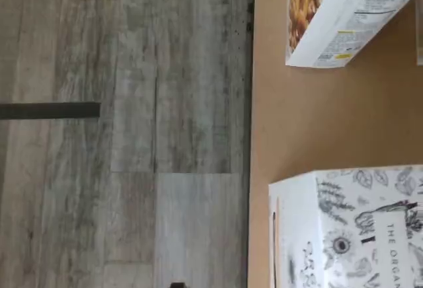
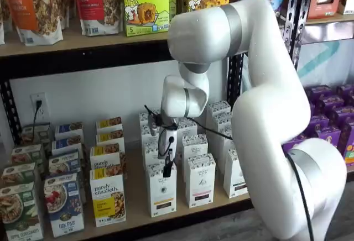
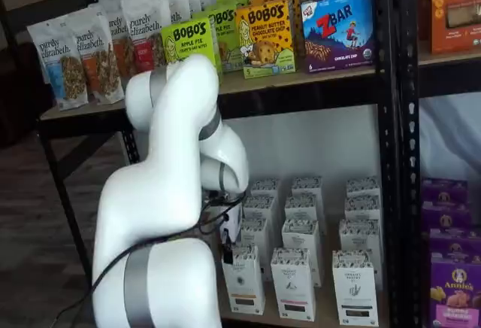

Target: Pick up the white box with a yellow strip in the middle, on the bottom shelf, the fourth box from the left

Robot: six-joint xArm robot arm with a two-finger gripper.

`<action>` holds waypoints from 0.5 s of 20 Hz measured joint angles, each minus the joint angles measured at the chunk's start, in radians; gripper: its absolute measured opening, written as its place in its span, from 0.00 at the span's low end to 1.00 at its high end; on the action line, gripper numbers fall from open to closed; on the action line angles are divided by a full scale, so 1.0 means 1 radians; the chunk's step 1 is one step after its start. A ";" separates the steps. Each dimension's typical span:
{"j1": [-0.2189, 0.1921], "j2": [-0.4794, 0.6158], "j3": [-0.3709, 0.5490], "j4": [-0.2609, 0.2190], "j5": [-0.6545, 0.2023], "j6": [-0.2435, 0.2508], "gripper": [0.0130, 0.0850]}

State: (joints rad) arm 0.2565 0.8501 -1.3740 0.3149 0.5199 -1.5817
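The white box (image 2: 162, 190) stands in the front row of the bottom shelf (image 2: 135, 210), its black label just below a yellow strip. In both shelf views my gripper (image 2: 167, 169) hangs just in front of and above this box's top (image 3: 242, 275), clear of it. Its black fingers (image 3: 227, 253) show side-on, standing wide with no box between them. In the wrist view a white carton (image 1: 350, 228) with dark drawn flowers stands at the shelf's front edge; its strip is hidden there.
An identical carton with a pink strip (image 2: 200, 180) stands right of the white box. A purely elizabeth granola box (image 2: 108, 199) stands to its left, also in the wrist view (image 1: 330, 17). More white cartons fill the rows behind. Grey plank floor (image 1: 132, 136) lies before the shelf.
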 joint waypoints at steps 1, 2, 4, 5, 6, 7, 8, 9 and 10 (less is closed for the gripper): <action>0.001 0.010 -0.011 0.006 -0.005 -0.004 1.00; 0.001 0.018 -0.017 0.015 -0.012 -0.012 1.00; 0.003 0.034 -0.032 0.042 -0.029 -0.034 1.00; 0.004 0.040 -0.038 0.043 -0.034 -0.035 1.00; 0.004 0.048 -0.047 0.040 -0.036 -0.032 1.00; 0.003 0.054 -0.055 0.034 -0.035 -0.027 1.00; 0.001 0.060 -0.063 0.027 -0.033 -0.022 1.00; -0.001 0.065 -0.070 0.018 -0.030 -0.016 1.00; -0.003 0.070 -0.076 0.007 -0.027 -0.008 1.00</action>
State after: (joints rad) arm 0.2538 0.9206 -1.4502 0.3223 0.4926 -1.5901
